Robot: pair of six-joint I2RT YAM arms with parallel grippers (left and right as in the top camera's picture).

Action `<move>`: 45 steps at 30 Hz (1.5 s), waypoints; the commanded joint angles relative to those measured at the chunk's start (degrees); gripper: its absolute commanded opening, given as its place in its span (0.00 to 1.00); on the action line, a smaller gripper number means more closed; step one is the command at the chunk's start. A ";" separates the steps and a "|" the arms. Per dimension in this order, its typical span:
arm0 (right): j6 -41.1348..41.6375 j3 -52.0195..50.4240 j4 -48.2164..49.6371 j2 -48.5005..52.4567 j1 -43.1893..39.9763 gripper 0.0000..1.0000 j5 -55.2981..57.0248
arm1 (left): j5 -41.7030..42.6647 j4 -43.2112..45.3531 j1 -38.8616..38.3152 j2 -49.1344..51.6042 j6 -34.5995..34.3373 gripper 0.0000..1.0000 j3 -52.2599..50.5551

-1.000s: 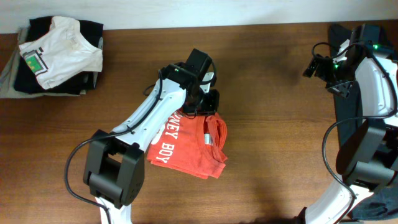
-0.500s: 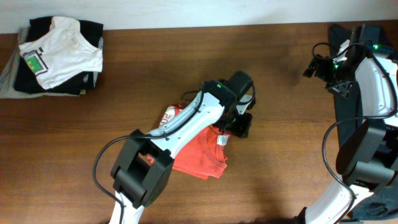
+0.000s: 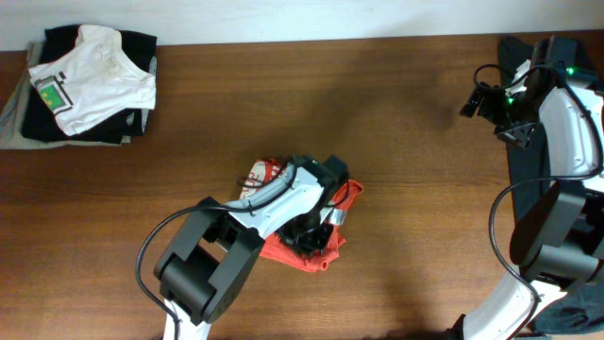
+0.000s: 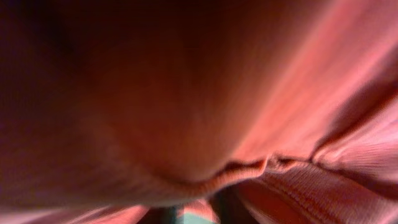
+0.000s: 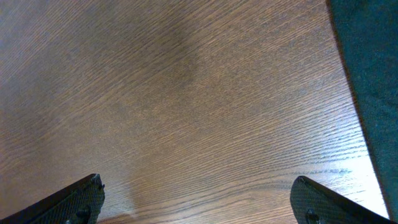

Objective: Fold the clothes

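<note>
Left wrist view shows only blurred red-orange T-shirt (image 4: 186, 93) cloth, so I cannot tell if the left gripper (image 3: 314, 227), its arm bent down onto that crumpled heap at the middle of the table (image 3: 415, 142), grips it; white shirt (image 3: 90, 80) piled far-left; right gripper (image 5: 199, 200) gapes wide, holding nothing.

ribbed cloth t-shirt (image 4: 292, 180), matt wood-grain table (image 5: 186, 93)

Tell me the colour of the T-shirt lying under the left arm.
Red-orange. The T-shirt shows best in the overhead view; the left wrist view is too close and blurred.
</note>
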 commanded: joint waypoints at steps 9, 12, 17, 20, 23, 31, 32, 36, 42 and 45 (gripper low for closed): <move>-0.37 0.96 0.07 -0.90 0.22 0.98 0.11 | -0.15 -5.81 0.44 -17.68 1.99 0.36 6.99; -0.37 0.96 0.07 -0.90 0.22 0.99 0.11 | -2.89 -5.88 4.63 -18.21 1.99 0.44 9.27; -0.37 0.96 0.07 -0.90 0.22 0.99 0.11 | -4.83 6.49 11.63 -16.96 1.99 0.44 9.20; -0.37 0.96 0.07 -0.90 0.22 0.99 0.11 | -4.35 9.77 12.68 -8.87 1.84 0.20 9.20; -0.37 0.96 0.07 -0.90 0.22 0.99 0.11 | 6.40 4.26 12.35 -0.26 1.60 0.11 9.20; -0.37 0.96 0.07 -0.90 0.22 0.99 0.11 | 5.27 -3.91 6.67 -3.67 1.57 0.01 9.51; -0.37 0.96 0.07 -0.90 0.22 0.99 0.11 | 0.61 -3.28 7.06 -5.66 1.53 0.01 10.29; -0.37 0.96 0.07 -0.90 0.22 0.99 0.11 | -13.22 -0.26 7.85 -6.71 -2.80 0.06 9.70; -0.37 0.96 0.07 -0.90 0.22 0.99 0.11 | 0.26 -4.26 6.93 4.98 -3.37 0.01 8.15; -0.37 0.96 0.07 -0.90 0.22 0.99 0.11 | 0.22 -7.21 3.19 4.42 -3.21 0.00 8.26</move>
